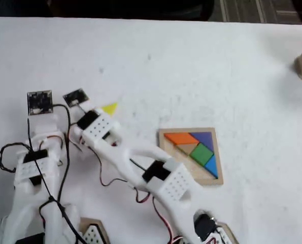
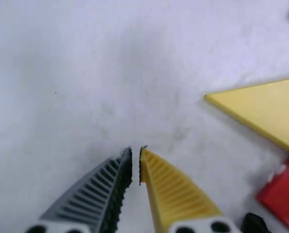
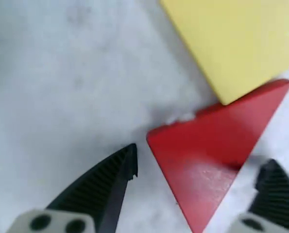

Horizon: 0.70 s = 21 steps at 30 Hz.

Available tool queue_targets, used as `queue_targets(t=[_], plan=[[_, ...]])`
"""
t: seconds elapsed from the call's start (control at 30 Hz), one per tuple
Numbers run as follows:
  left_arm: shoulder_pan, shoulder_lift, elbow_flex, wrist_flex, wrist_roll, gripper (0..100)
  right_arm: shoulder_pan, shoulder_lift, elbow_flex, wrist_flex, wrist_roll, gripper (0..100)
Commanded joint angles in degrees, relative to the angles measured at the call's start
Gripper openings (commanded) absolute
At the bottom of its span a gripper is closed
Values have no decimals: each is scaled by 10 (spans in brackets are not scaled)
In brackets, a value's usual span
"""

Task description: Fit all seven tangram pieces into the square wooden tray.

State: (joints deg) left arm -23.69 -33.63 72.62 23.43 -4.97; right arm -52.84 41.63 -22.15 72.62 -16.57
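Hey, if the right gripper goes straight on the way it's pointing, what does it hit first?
Most likely the red triangle, lying on the table between the right gripper's open fingers. The yellow piece comes just beyond it. The gripper's height above the table is unclear.

Quick count: one wooden tray (image 1: 215, 176) with four coloured pieces in it, orange (image 1: 181, 138), purple (image 1: 204, 138), green (image 1: 201, 153), blue (image 1: 210, 165). A tan patch (image 1: 187, 148) could be a fifth, can't tell. Two loose triangles on the surface (image 1: 191, 66): one yellow (image 2: 265, 109), one red (image 3: 212, 153).
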Motion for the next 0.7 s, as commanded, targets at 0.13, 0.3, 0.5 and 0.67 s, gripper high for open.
queue_targets(t=[0.13, 0.3, 0.5, 0.67], plan=[[-12, -18, -8, -14, 8, 64, 28, -13, 10, 34, -1, 180], [-12, -18, -8, -14, 8, 64, 29, -43, 48, 33, 4, 180], [-12, -18, -8, -15, 8, 64, 57, -105, 142, 0, 27, 180], [-11, -18, -7, -15, 8, 64, 78, -209, 265, -71, 29, 180]])
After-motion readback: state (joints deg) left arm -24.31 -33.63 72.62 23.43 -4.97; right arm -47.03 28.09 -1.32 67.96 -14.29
